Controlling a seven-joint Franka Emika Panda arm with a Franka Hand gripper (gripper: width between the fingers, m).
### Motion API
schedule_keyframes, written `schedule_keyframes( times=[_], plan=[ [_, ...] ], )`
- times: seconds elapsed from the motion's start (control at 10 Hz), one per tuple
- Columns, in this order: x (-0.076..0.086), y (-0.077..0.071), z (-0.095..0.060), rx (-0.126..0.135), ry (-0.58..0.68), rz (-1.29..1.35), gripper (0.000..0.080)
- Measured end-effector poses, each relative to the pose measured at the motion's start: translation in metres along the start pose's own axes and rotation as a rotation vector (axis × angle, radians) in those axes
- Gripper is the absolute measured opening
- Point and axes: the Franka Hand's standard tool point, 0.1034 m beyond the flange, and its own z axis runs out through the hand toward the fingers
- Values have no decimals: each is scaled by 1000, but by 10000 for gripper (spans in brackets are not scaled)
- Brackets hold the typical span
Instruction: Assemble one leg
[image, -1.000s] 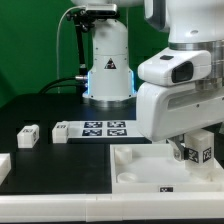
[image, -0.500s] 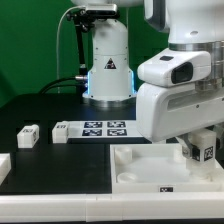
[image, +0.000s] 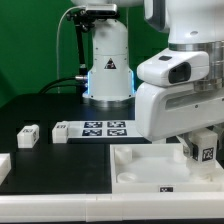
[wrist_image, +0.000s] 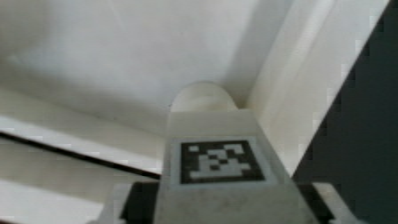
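Note:
My gripper (image: 203, 142) is shut on a leg (image: 205, 152), a small white block with a black-and-white marker, and holds it over the near right corner of the large white tray-like part (image: 140, 170). In the wrist view the leg (wrist_image: 217, 135) stands out lengthwise between my fingers, marker face up, with the tray's white inner surface (wrist_image: 107, 60) behind it. A second leg (image: 27, 135) lies on the black table at the exterior view's left.
The marker board (image: 95, 129) lies behind the tray, in front of the robot base (image: 108, 70). Another white part (image: 3, 166) sits at the exterior view's left edge. The arm's bulky white housing (image: 180, 90) hangs over the tray's right side.
The held leg sits in the same place. The gripper has shut.

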Motion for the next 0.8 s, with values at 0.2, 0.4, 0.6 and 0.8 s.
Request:
schedule_keyframes(
  times=[0.2, 0.4, 0.6, 0.8],
  plan=[
    [1, 1, 1, 1, 23, 291, 288],
    [1, 1, 1, 2, 23, 489, 288],
    [1, 1, 1, 3, 24, 756, 290],
    [0, 2, 2, 7, 22, 991, 290]
  ],
)
